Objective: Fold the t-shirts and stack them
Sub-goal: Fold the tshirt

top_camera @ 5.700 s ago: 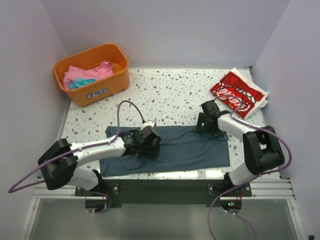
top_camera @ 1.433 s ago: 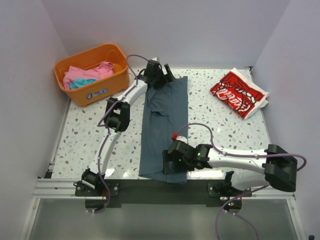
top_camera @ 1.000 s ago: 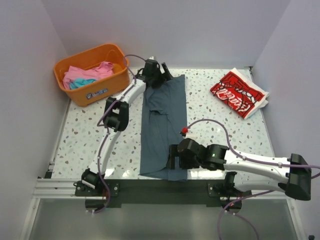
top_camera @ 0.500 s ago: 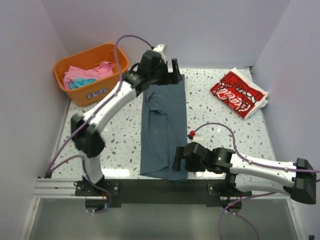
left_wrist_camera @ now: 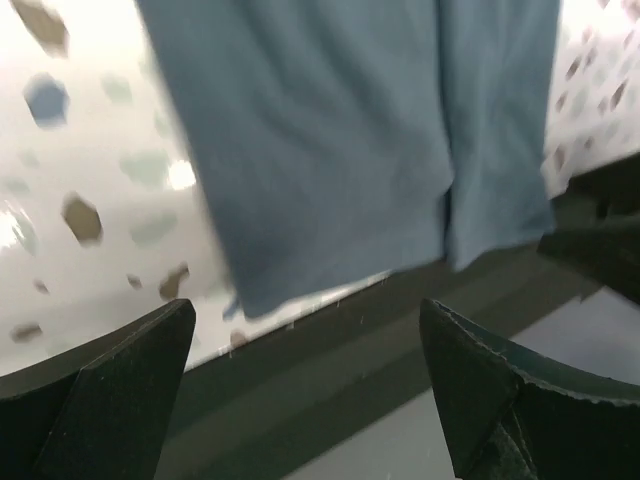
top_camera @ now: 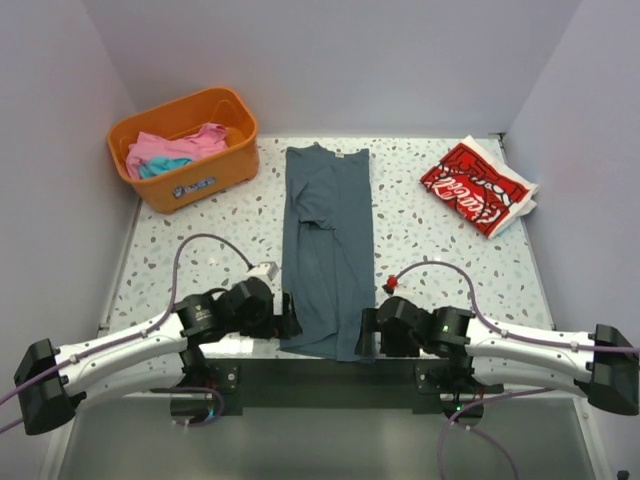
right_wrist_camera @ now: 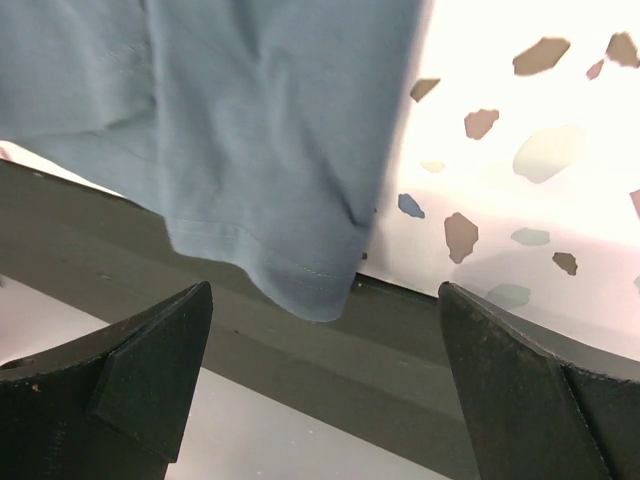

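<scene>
A basket [top_camera: 232,160] stands at the far left corner of the table [top_camera: 190,250], with a pink shirt [top_camera: 160,148] and a turquoise shirt [top_camera: 158,168] heaped inside it. At the near edge, the left gripper [top_camera: 285,318] sits just beside the near left corner of the blue shirt [top_camera: 328,250]. Its jaws are spread wide and grip nothing, and its wrist view shows the hem lying beyond them. The blue shirt lies flat as a long narrow strip down the middle of the table, collar at the far end. Its near hem hangs a little over the near edge. The right gripper [top_camera: 368,335] is just beside the shirt's near right corner, its jaws likewise wide apart and empty. At the far right lies the red shirt [top_camera: 477,187], folded, with white showing along its edges.
</scene>
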Tool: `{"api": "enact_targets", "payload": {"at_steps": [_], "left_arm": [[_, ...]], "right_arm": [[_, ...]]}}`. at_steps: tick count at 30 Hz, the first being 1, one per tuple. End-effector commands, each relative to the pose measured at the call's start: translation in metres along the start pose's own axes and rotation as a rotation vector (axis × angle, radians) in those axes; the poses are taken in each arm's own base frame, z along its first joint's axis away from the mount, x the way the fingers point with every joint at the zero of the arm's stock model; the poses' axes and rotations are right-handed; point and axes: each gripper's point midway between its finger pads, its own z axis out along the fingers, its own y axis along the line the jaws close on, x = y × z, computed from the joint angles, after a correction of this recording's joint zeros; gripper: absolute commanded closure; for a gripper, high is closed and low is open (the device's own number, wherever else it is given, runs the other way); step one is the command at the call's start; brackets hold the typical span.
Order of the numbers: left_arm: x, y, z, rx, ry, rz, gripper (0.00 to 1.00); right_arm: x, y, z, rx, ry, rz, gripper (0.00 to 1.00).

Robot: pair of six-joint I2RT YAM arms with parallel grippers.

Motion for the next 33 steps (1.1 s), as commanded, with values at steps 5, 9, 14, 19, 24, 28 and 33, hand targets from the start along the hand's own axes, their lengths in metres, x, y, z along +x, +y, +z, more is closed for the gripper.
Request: {"api": "enact_targets", "payload": {"at_steps": [5, 9, 14, 19, 24, 28, 33], "left_arm": [[0.048, 0.019, 0.003, -0.129, 0.130, -0.077, 0.07], [0.046, 0.010, 0.015, -0.108, 0.126, -0.059, 0.14], [0.055, 0.016, 0.026, -0.147, 0.172, -0.034, 0.33], [0.064, 0.018, 0.033, -0.141, 0.190, -0.036, 0.45], [0.065, 0.022, 0.042, -0.166, 0.189, -0.042, 0.59], [0.072, 0.029, 0.047, -0.196, 0.214, -0.042, 0.82], [0.080, 0.033, 0.040, -0.203, 0.243, -0.045, 1.00]], "right_arm": [[0.006, 0.014, 0.012, -0.049, 0.035, 0.032, 0.05], [0.008, 0.018, 0.016, -0.075, 0.040, 0.050, 0.11], [0.011, 0.013, 0.018, -0.067, 0.046, 0.069, 0.19], [0.014, 0.009, 0.022, -0.079, 0.043, 0.099, 0.27], [0.019, 0.009, 0.025, -0.081, 0.067, 0.117, 0.36], [0.024, 0.004, 0.028, -0.074, 0.088, 0.120, 0.47], [0.029, 0.006, 0.028, -0.082, 0.114, 0.123, 0.84]]}}
